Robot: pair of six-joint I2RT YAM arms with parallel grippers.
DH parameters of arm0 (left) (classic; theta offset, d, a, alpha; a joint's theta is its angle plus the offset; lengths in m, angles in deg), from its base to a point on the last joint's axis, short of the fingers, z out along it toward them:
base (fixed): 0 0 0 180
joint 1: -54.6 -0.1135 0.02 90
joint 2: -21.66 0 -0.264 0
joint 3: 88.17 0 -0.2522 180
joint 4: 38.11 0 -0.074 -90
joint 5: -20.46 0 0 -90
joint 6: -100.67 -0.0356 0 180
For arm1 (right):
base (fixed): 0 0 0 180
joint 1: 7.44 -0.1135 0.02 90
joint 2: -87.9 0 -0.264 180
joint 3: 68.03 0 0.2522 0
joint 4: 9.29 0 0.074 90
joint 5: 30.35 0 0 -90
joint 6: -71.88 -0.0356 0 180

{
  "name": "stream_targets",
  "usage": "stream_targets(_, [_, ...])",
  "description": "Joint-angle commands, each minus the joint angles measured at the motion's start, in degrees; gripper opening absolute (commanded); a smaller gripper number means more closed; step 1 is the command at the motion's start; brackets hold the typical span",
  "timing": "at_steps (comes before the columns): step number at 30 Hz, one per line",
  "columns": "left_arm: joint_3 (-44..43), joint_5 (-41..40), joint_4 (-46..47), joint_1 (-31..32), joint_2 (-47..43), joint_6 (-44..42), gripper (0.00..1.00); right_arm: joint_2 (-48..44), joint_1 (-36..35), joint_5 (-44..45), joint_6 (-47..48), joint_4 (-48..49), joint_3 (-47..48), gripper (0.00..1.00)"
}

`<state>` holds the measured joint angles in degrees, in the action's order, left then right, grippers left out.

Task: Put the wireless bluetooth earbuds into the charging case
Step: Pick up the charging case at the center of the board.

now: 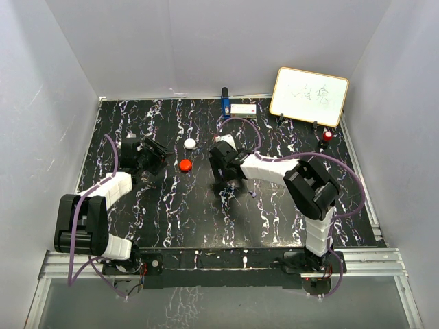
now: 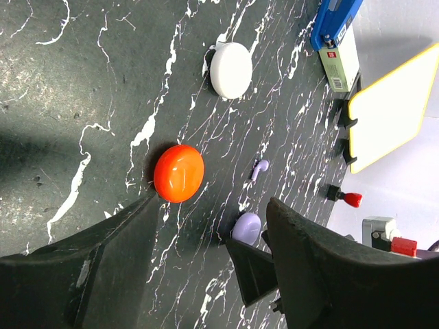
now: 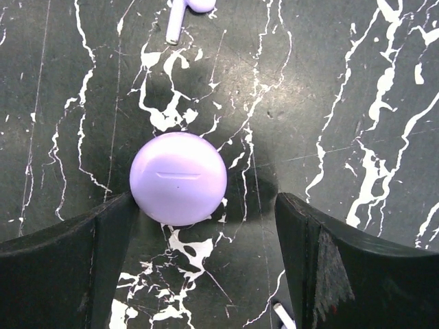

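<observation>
The purple round charging case (image 3: 178, 178) lies shut on the black marbled table, between the open fingers of my right gripper (image 3: 206, 267) and touching its left finger (image 3: 65, 264). A purple earbud (image 3: 184, 12) lies just beyond the case. Another purple earbud's stem (image 3: 284, 316) peeks out by the right finger. In the left wrist view the purple case (image 2: 247, 227) and purple earbud (image 2: 258, 168) show past my open, empty left gripper (image 2: 206, 274). In the top view the right gripper (image 1: 226, 177) hides the case, and the left gripper (image 1: 156, 156) is left of the pucks.
A red-orange puck (image 2: 179, 173) and a white puck (image 2: 231, 70) lie between the two grippers, as the top view shows for the red puck (image 1: 184, 164) and the white puck (image 1: 190, 143). A whiteboard (image 1: 309, 96), a red-capped object (image 1: 328, 136) and a blue-and-white box (image 1: 236, 107) stand at the back.
</observation>
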<state>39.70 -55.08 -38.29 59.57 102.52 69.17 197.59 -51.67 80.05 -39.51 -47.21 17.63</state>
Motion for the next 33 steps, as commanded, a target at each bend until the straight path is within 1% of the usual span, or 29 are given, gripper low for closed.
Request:
stream_targets(1, [0.26, 1.33, 0.13, -0.4, -2.15, -0.24, 0.62, -2.12, 0.11, -2.57, -1.99, 0.46, 0.72, 0.79])
stream_targets(6, [0.44, 1.93, 0.39, -0.4, -2.22, 0.2, 0.62, -0.34, 0.19, -3.62, -7.2, -0.16, 2.93, 0.77])
stream_targets(9, [0.33, 2.19, 0.15, -0.4, -2.2, 0.2, 0.62, 1.15, 0.17, -3.66, -8.67, -0.65, 3.95, 0.75])
stream_targets(18, [0.62, 2.85, 0.53, -0.4, -2.24, 0.67, 0.62, 4.47, 0.14, -1.55, -10.37, -1.55, 4.8, 0.68])
stream_targets(20, [0.66, 2.86, 0.5, -0.36, -3.64, 0.65, 0.62, 4.52, 0.17, -1.28, -10.51, -1.07, 4.23, 0.67])
stream_targets(24, [0.68, 3.03, 0.26, -0.4, -3.86, 0.58, 0.62, 4.99, 0.19, -0.98, -10.78, -1.16, 4.15, 0.61])
stream_targets(28, [0.93, 3.03, 0.31, -0.4, -4.17, 0.66, 0.62, 4.52, 0.18, -0.6, -10.87, -1.59, 3.7, 0.5])
stream_targets(31, [0.87, 3.56, 0.48, -0.4, -4.35, 0.73, 0.61, 3.95, 0.23, -0.13, -10.38, -1.71, 3.11, 0.32])
stream_targets(33, [0.44, 4.68, 0.69, -0.4, -4.25, 0.37, 0.6, 2.98, 0.29, 0.14, -8.28, -0.68, 2.23, 0.21])
